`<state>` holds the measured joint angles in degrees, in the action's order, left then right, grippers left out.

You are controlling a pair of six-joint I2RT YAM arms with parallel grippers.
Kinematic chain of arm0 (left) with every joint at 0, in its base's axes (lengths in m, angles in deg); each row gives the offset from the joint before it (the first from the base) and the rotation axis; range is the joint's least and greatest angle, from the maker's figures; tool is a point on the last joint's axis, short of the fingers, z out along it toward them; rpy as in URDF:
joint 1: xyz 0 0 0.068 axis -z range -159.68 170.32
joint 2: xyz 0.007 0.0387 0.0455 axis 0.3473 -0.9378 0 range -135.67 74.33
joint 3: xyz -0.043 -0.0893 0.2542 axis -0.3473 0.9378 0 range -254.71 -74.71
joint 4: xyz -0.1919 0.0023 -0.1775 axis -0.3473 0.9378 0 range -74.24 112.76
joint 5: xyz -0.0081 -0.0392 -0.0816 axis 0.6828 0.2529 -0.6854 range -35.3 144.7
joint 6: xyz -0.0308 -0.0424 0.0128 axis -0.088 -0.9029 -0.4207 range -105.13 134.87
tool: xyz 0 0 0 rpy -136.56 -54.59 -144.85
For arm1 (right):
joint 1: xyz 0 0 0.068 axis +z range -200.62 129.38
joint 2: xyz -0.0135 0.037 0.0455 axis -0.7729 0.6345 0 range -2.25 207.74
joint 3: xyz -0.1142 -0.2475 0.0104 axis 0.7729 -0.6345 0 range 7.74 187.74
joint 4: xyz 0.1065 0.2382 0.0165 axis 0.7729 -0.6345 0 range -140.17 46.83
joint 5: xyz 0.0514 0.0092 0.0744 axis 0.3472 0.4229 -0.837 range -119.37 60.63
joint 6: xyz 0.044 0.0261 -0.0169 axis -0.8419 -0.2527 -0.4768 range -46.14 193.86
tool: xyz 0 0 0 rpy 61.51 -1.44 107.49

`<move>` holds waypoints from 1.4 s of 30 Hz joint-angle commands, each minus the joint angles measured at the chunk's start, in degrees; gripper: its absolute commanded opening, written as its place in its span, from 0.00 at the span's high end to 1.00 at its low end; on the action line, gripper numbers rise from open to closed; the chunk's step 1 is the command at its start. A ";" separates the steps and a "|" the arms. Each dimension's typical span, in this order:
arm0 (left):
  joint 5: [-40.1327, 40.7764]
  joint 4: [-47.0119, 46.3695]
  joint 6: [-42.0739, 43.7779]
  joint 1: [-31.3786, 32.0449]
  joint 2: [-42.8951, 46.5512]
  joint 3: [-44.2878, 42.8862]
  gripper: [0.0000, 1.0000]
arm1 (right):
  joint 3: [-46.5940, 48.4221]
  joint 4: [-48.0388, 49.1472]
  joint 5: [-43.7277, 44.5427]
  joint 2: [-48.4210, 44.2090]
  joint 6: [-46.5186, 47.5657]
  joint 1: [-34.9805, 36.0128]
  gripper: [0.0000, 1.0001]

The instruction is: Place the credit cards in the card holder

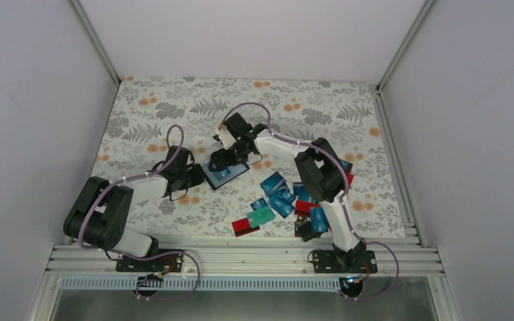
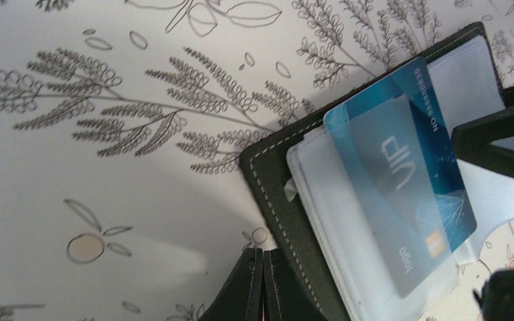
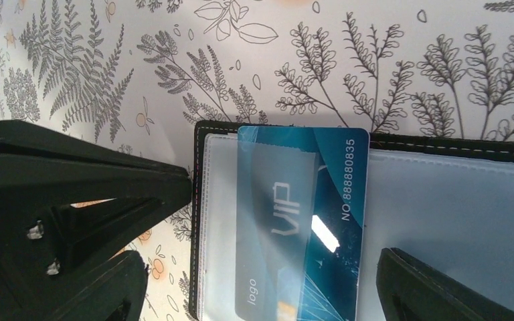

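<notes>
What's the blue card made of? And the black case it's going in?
The blue card looks like thin shiny plastic: it glints and has printed letters. The card holder looks like black leather or fake leather, with pale stitching along its edge. Its pockets seem clear plastic.

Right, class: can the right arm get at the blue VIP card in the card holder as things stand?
Probably yes. The right gripper hangs open over the blue VIP card, a finger to each side, and only a clear sleeve of the card holder covers part of it.

A lab test booth: white panel walls (image 1: 33,100), aluminium rail (image 1: 241,257)
</notes>
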<state>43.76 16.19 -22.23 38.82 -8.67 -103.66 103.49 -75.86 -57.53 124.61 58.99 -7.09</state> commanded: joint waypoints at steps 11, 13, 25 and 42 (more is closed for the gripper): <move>-0.53 -2.85 -0.19 0.03 -4.04 -0.79 0.98 | -1.64 -0.61 -2.84 -0.98 0.90 3.61 0.14; -0.28 -2.54 -0.21 0.01 -4.01 -0.97 0.98 | -1.93 -0.54 -4.24 -1.16 0.87 3.82 0.14; 4.34 4.28 2.01 -0.12 0.01 -2.50 0.97 | 0.28 -3.47 -0.49 -3.99 1.82 3.55 0.13; 1.99 13.27 0.88 6.16 10.07 -2.64 0.98 | -7.52 5.03 -1.78 -13.24 -1.35 -5.28 0.13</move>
<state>48.55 27.40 -19.22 42.80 -1.42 -108.07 93.96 -75.20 -56.98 109.12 58.14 -10.74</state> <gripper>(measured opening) 0.025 0.882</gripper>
